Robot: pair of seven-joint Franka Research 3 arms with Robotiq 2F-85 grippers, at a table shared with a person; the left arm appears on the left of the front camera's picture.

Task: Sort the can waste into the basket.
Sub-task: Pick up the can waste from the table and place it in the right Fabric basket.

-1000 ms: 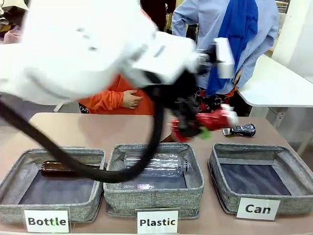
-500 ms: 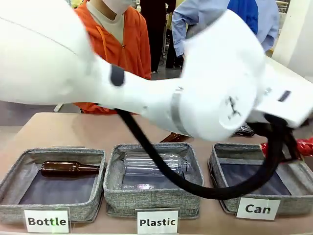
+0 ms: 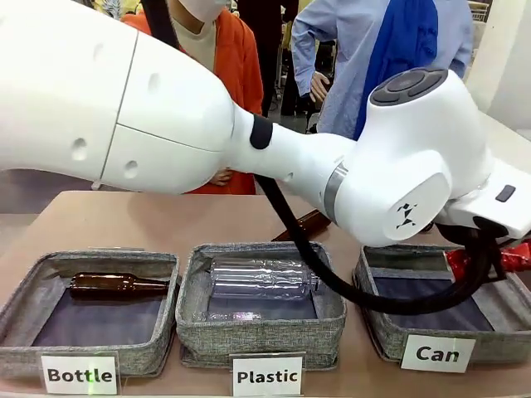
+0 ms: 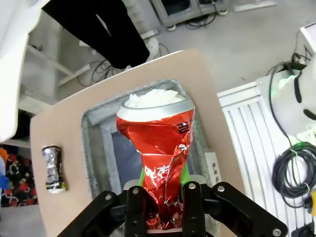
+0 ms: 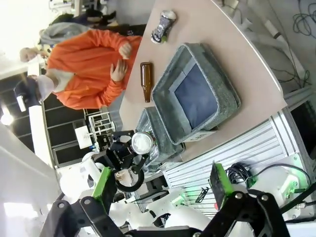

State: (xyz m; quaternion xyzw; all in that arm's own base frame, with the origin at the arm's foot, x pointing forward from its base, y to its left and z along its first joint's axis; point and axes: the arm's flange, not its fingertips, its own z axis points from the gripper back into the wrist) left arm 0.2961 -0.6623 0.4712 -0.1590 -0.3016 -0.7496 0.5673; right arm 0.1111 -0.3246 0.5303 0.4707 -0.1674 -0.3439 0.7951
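the left gripper (image 4: 162, 210) is clenched on the red can (image 4: 159, 153), its two fingers pinching the crumpled lower end, and the silver top end points away from the wrist. in the left wrist view the can hangs above the basket (image 4: 96, 148), whose dark lining shows on either side of it; can and basket are apart. in the front view the left arm (image 3: 166, 108) stretches across from the left to the right side of the table (image 4: 57, 212), and red metal shows at the far right, over the back part of the bin that carries the "can" label (image 3: 437, 354). the black-and-silver can (image 4: 53, 167) lies on its side on the bare tabletop, just outside the basket's rim on the person's side. the right gripper (image 5: 160, 190) is released, its green pads spread wide with nothing between them, well apart from the basket. a brown bottle (image 3: 116, 284) lies in the bin labelled "bottle" (image 3: 21, 315), and a clear plastic bottle (image 3: 261, 278) lies in the middle bin labelled "plastic" (image 3: 332, 323). a second brown bottle (image 5: 145, 81) lies on the tabletop behind the bins. a person in an orange top (image 3: 232, 58) stands at the far side, with a person in a blue top (image 3: 373, 41) beside.
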